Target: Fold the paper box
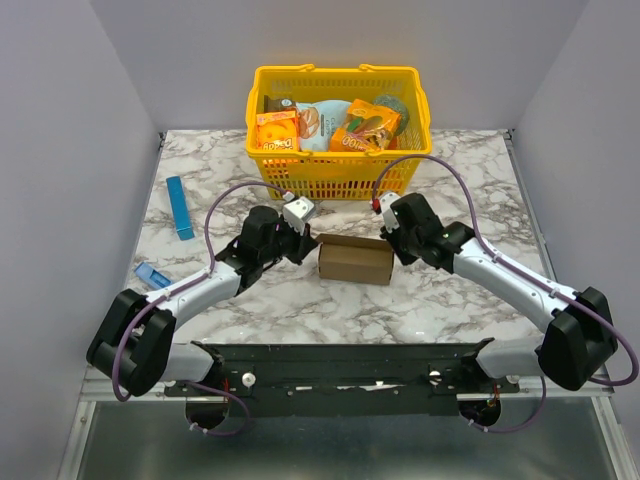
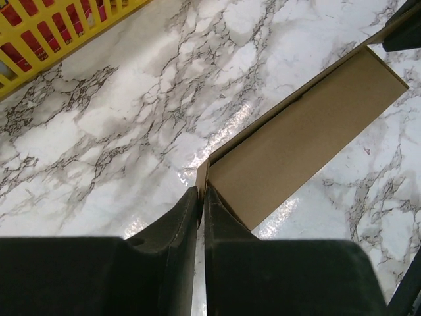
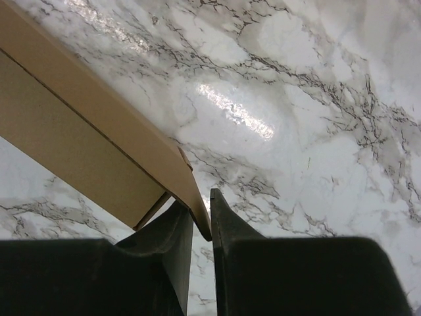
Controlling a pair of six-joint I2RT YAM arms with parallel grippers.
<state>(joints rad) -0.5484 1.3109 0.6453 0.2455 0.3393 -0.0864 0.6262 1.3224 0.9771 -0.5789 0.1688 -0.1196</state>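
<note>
Trouble could start at the two ends of the box. From above, the paper box (image 1: 355,260) stands as a small brown carton in the middle of the table (image 1: 460,170), near the yellow basket (image 1: 335,72). The left pincer (image 1: 308,243) is at one end and the right pincer (image 1: 390,240) at the other, and a blue box (image 1: 180,207) lies well apart on the left. If both arms pull or twist at once, the light box could slide, tip over or get squashed. In the left wrist view, the left pincer (image 2: 201,197) is pressed together on a thin end flap (image 2: 202,176) of the paper box (image 2: 296,138). It holds only a small corner, so the flap could slip out or tear. A dark crack runs along one long edge, so I think that side is not tucked in all the way. In the right wrist view, the right pincer (image 3: 202,214) is almost closed, with the corner of the other flap (image 3: 187,184) between its fingers. A thin gap shows on one side, so I cannot tell if it is squeezing. It could miss the flap or crease it. The paper box (image 3: 79,131) looks plain, brown and smooth, with sharp edges and no print.
</note>
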